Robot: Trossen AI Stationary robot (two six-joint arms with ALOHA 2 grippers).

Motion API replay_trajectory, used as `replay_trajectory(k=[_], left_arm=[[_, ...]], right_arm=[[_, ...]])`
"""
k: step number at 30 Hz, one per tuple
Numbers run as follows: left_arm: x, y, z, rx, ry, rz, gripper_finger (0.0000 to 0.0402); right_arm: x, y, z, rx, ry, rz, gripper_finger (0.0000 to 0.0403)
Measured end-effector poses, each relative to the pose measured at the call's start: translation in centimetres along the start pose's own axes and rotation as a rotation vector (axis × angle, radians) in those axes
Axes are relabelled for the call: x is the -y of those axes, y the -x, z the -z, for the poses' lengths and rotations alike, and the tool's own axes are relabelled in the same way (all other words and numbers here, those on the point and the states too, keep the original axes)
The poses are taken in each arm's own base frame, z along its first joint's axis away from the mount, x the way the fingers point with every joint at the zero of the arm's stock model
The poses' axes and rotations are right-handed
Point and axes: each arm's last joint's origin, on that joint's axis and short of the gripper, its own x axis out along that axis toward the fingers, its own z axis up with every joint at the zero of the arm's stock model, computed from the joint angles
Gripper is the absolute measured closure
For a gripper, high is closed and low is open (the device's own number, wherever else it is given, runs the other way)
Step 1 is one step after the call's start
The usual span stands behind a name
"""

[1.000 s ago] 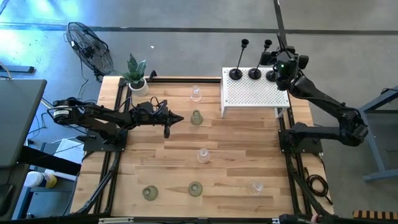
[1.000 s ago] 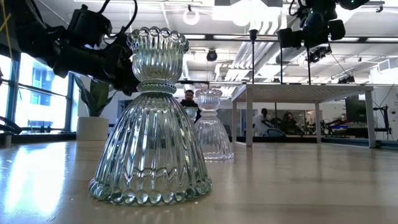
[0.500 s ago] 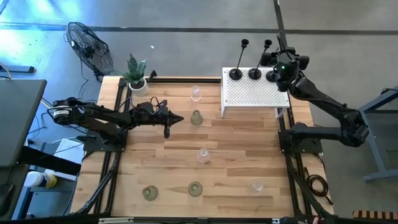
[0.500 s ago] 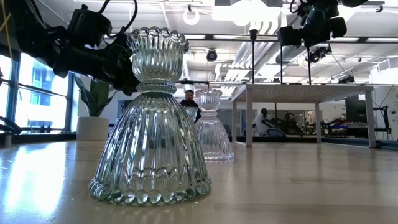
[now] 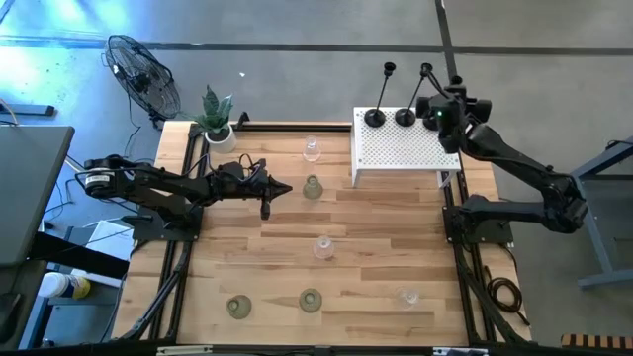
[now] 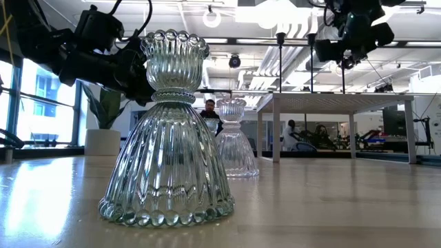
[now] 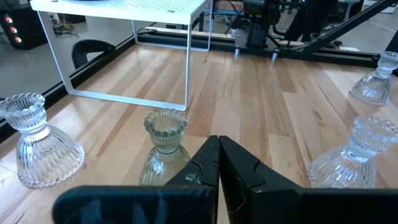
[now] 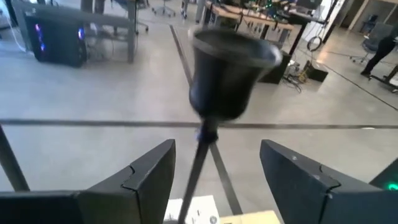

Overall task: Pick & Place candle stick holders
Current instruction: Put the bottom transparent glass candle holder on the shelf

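Three black candle stick holders stand on the white perforated box (image 5: 401, 153); two show their bases (image 5: 374, 118) (image 5: 406, 118). My right gripper (image 5: 442, 101) hovers open at the top of the third, rightmost one. Its cup (image 8: 227, 71) and stem stand between the fingers (image 8: 146, 174), with a gap on each side. Clear glass holders (image 5: 313, 149) (image 5: 323, 247) (image 5: 406, 297) and pale-green ones (image 5: 313, 187) (image 5: 238, 307) (image 5: 311, 300) rest on their bases on the table. My left gripper (image 5: 265, 208) hangs shut above the table left of the far green holder (image 7: 165, 146).
A green plant in a white pot (image 5: 218, 124) stands at the table's far left corner, and a fan (image 5: 143, 79) stands beyond it on the floor. Bare wood lies between the scattered glass holders at the table's middle and right.
My right gripper has shifted a little toward the table's right edge and slightly down, rolling as it went, above the box. The black holders on the box and the glass ones on the table have stayed in place.
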Motion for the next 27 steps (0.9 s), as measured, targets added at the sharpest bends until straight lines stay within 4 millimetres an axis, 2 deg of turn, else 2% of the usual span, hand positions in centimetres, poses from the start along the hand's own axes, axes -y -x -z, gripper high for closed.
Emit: replay_trajectory(k=[5, 9, 12, 17, 21, 27], left_arm=[[0.0, 0.0, 0.0, 0.000, 0.000, 0.000, 0.0401], [0.0, 0.0, 0.0, 0.000, -0.001, 0.000, 0.0401], [0.0, 0.0, 0.0, 0.000, -0.001, 0.000, 0.0401], [0.0, 0.0, 0.0, -0.001, -0.001, 0.000, 0.0401], [0.0, 0.0, 0.0, 0.000, -0.001, 0.000, 0.0401], [0.0, 0.0, 0.0, 0.003, -0.017, 0.000, 0.0401]], right_arm=[[0.4, 1.4, 0.2, -0.010, -0.007, -0.064, 0.0179], [1.0, 3.1, 0.2, 0.007, -0.001, -0.103, 0.0203], [1.4, 4.5, 0.3, 0.017, 0.005, -0.155, 0.0238], [1.6, 6.4, 1.1, -0.001, 0.023, -0.264, 0.0319], [1.0, 8.3, 1.9, -0.055, 0.053, -0.460, 0.0388], [-0.6, 12.5, 2.9, -0.117, 0.128, -0.883, 0.0395]])
